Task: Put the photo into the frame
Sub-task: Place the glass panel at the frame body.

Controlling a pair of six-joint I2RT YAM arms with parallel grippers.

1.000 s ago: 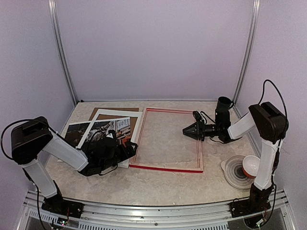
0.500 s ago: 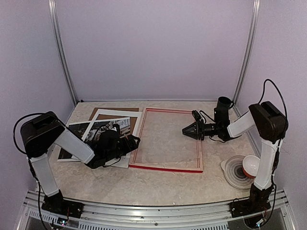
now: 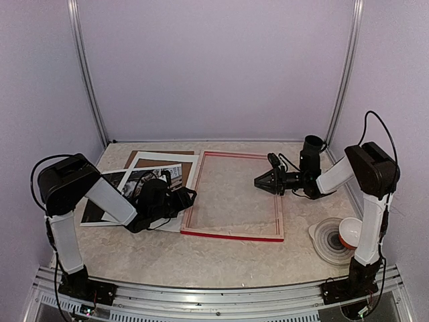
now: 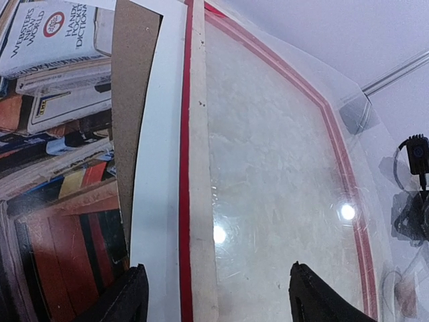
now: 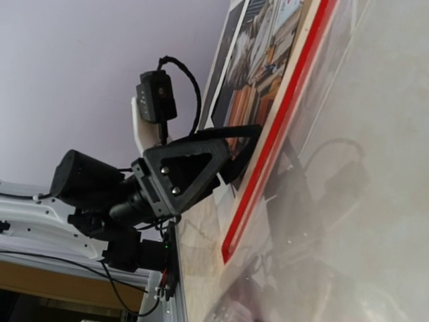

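Pale marbled tabletop [image 3: 221, 258], lilac walls. Red wooden picture frame [image 3: 231, 235] lies centre, with the book photo [image 4: 53, 134] just left of it. Left gripper [image 3: 188, 196] is spread over the frame's rail; right gripper [image 3: 260, 182] is partly open. White bowl [image 3: 350, 233] rests on a ringed plate [image 3: 327, 243].

One red frame [image 3: 231, 235], centre. One photo [image 4: 53, 134], one white mat [image 3: 167, 159] and one brown backing board [image 3: 154, 153], all overlapping just left of it. One bowl [image 3: 351, 232] and one ringed plate [image 3: 328, 240], near right. Two robot arms: left arm [image 3: 107, 198], right arm [image 3: 335, 176].
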